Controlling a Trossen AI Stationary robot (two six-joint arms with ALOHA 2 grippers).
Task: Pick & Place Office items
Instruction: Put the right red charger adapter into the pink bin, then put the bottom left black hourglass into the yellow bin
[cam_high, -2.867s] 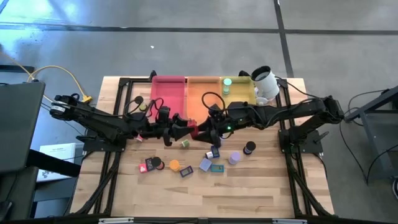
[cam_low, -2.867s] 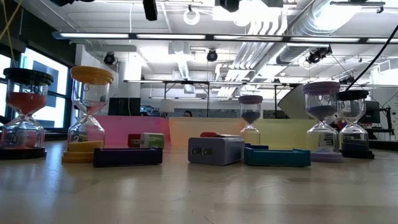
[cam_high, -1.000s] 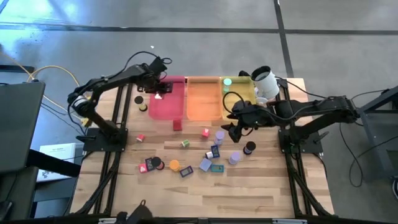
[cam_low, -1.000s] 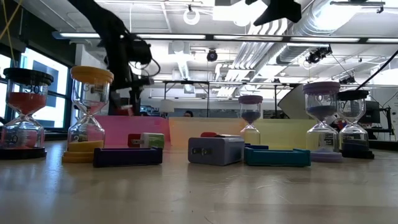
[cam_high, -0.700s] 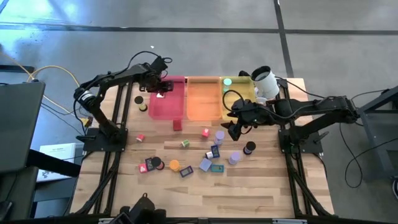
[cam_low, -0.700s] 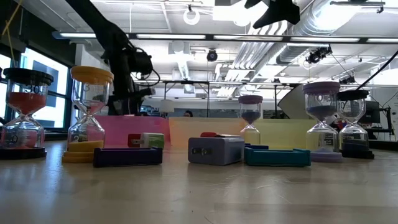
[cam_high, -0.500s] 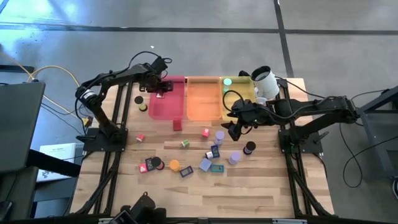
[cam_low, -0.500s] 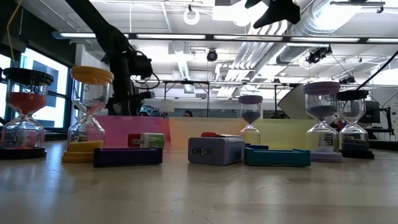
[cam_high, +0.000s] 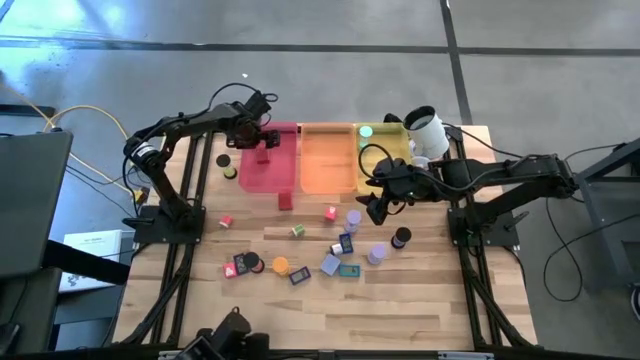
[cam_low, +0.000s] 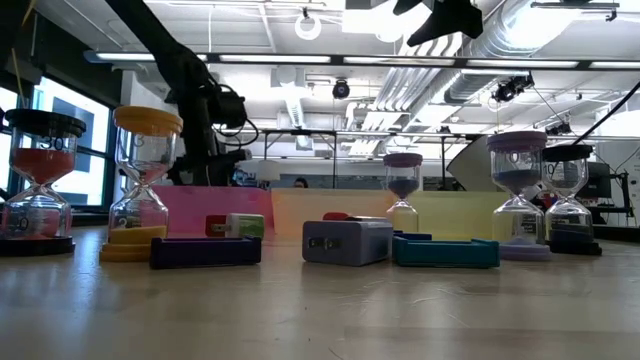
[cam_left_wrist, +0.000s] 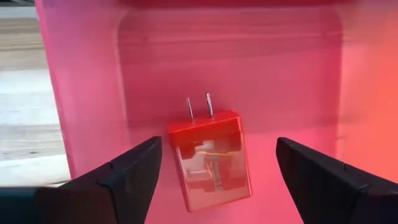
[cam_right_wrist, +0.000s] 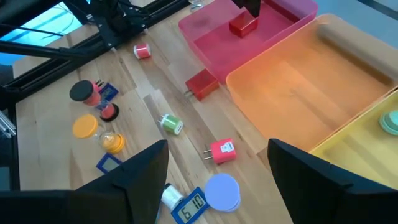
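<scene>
1. The left claw (cam_high: 262, 137) hangs over the pink tray (cam_high: 268, 172) at the far edge of the worktop (cam_high: 420, 300), its fingers (cam_left_wrist: 130, 174) spread wide apart with a red plug adapter (cam_left_wrist: 210, 158) between them but touching neither; whether it is in mid-fall or already resting on the tray floor cannot be told.

2. The right claw (cam_high: 374, 208) hovers just off the front of the yellow tray (cam_high: 383, 160), its fingers (cam_right_wrist: 140, 171) parted and holding nothing, above a lavender round piece (cam_high: 353, 217) and a pink adapter (cam_high: 330, 212).

3. The remaining office items (cam_high: 300, 262) lie scattered across the middle of the worktop: small blocks, flat dark blue rectangles and several sand timers (cam_low: 143, 185). A second red adapter (cam_high: 285, 201) sits just in front of the pink tray.

4. Risks, as a judgement: the released adapter could bounce on its metal prongs and land tilted against the tray wall; the right claw, descending among closely packed pieces, could nudge a neighbour or topple a tall, narrow-waisted timer, which would roll.

5. Materials: the trays are glossy translucent plastic with rounded corners; the adapter is clear-red, boxy, with two thin bright prongs; the worktop is pale wood planking; the timers pair glass bulbs with coloured disc caps.
</scene>
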